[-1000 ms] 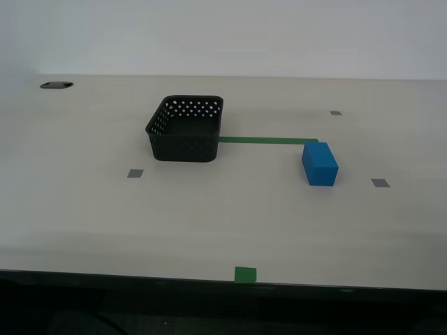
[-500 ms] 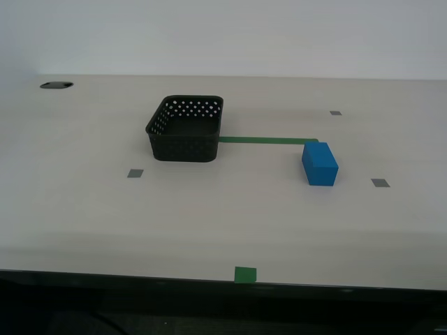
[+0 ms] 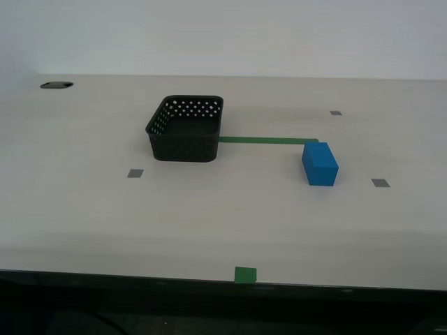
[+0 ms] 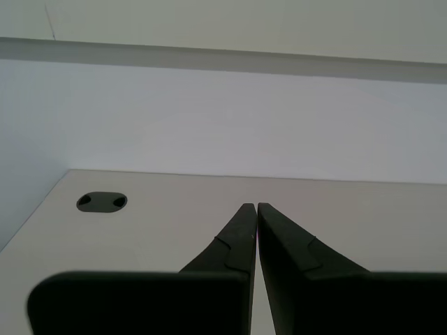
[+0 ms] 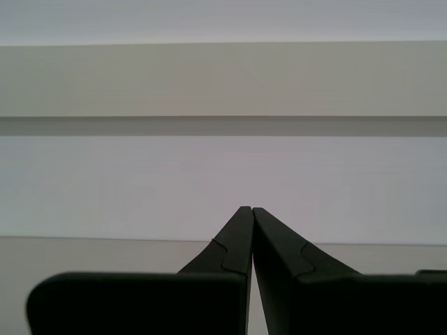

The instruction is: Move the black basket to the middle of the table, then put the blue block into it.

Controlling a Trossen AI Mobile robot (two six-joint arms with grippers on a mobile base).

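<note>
Exterior view shows nothing of the task done: the black basket (image 3: 186,129) sits on the counter (image 3: 209,216) toward the exterior view's left of centre, and the blue block (image 3: 320,164) rests well apart from it, outside it, at the end of a green tape strip (image 3: 267,139) that runs between the two. Neither arm appears there, so both things lie far from any jaws. My first gripper (image 5: 246,209) has its jaws pressed together on nothing, facing a pale wall. My second gripper (image 4: 252,206) is likewise closed and empty, pointing over bare counter toward a dark cable hole (image 4: 102,202). I judge both steps remain: shifting the basket to the middle, then dropping the block in.
</note>
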